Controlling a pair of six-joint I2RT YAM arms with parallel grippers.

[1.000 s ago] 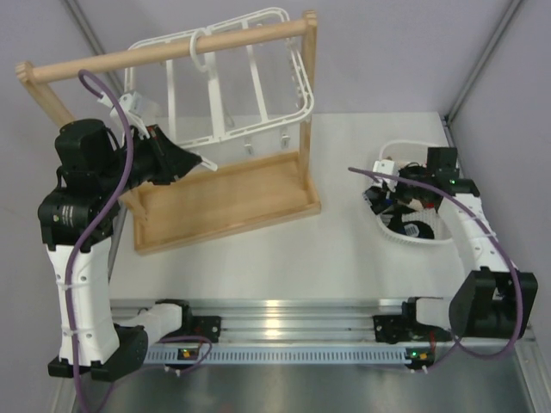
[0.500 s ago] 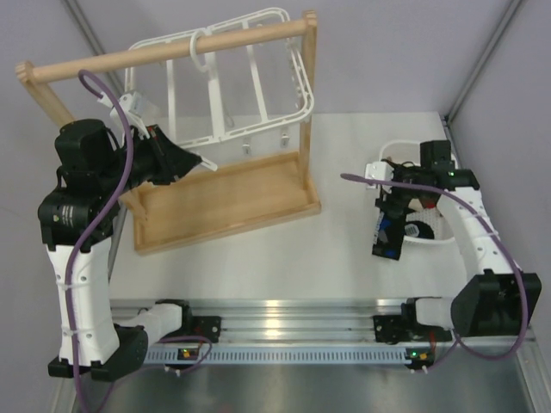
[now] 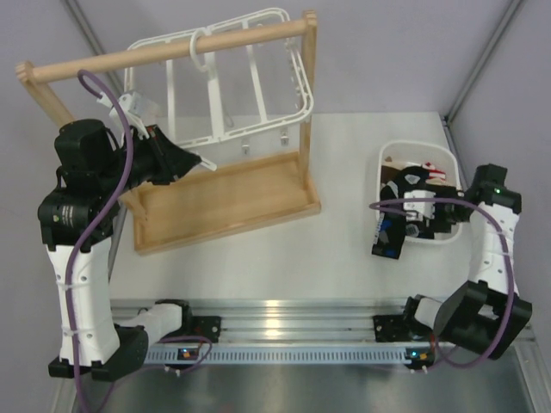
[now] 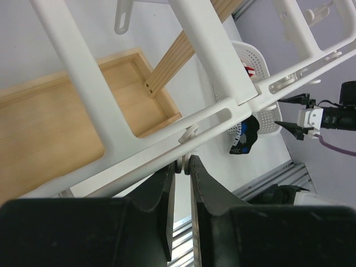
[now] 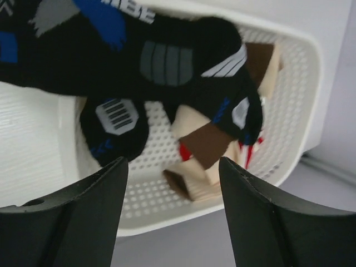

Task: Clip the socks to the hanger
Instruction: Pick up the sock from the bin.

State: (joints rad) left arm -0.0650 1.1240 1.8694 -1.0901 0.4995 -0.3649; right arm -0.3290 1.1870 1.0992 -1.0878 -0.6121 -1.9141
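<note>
Steadying: left tool (image 4: 182, 162) pinched on hanger (image 4: 206, 50), well left of basket (image 5: 289, 111);
Hovering: right tool (image 5: 171, 164) spread empty above basket;
Sock (image 3: 387, 237): draped over basket rim

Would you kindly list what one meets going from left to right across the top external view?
White plastic drying hanger → black sock with blue patches → white perforated plastic basket.
</note>
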